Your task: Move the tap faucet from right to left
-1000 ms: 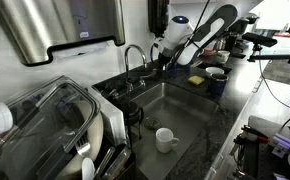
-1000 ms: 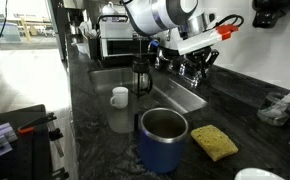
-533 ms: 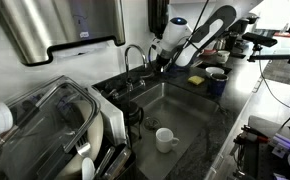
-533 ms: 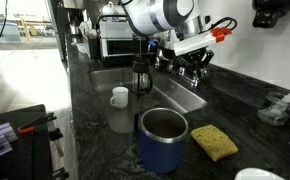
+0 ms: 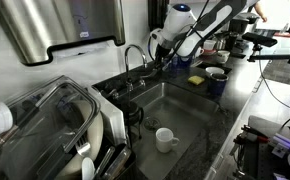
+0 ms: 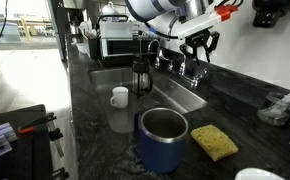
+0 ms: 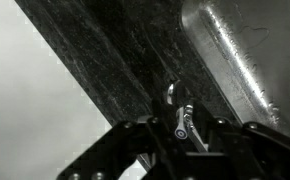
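1. Jaws, in an exterior view, hang from the arm [image 5: 200, 25] with their fingers apart, and we see nothing held. The tap faucet [image 5: 133, 51] stands just beside them and slightly lower, at the back rim of the sink [image 5: 175, 100], with its arched spout curving over the basin. A white cup [image 5: 165, 138] sits upright in the basin, well below the jaws. A yellow sponge [image 5: 196, 79] lies on the worktop [image 5: 225, 120], under the arm.
2. In an exterior view the jaws point down, spread, just above the tap faucet [image 6: 193, 70]. We cannot tell whether they touch it. A black coffee press [image 6: 142, 72] stands off to one side of them. The white cup [image 6: 120, 97], a blue tumbler [image 6: 163, 138] and the sponge [image 6: 215, 141] are well apart from them.
3. The wrist view is dim. Between the dark fingers we make out a small chrome lever [image 7: 185, 122] of the faucet, with the steel basin [image 7: 245, 50] beyond.
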Tool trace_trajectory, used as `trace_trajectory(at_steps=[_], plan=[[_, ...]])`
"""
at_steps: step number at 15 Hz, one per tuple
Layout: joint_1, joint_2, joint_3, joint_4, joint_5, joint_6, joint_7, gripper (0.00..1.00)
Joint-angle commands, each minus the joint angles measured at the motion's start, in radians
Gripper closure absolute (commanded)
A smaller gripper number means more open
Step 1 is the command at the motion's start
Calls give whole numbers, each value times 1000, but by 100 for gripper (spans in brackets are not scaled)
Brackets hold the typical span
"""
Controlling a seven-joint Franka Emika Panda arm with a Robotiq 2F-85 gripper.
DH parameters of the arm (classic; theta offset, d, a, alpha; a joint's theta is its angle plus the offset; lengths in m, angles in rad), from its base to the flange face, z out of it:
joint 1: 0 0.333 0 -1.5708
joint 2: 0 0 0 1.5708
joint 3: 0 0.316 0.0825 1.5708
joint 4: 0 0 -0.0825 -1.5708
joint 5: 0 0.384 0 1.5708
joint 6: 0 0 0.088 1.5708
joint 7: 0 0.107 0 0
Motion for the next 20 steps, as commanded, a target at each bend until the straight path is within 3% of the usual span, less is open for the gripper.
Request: trace_trajectory(at_steps=[1,5,6,11,20], plan=[[-21,-49,25,-29,11,-50,-37,31],[-52,-43,62,-21,85,-92,-86,4],[-59,-40,69,-16,109,-101,-97,1],[-95,-19,102,17,240,-151,-161,0],[-109,35,105,40,285,-143,-174,0]])
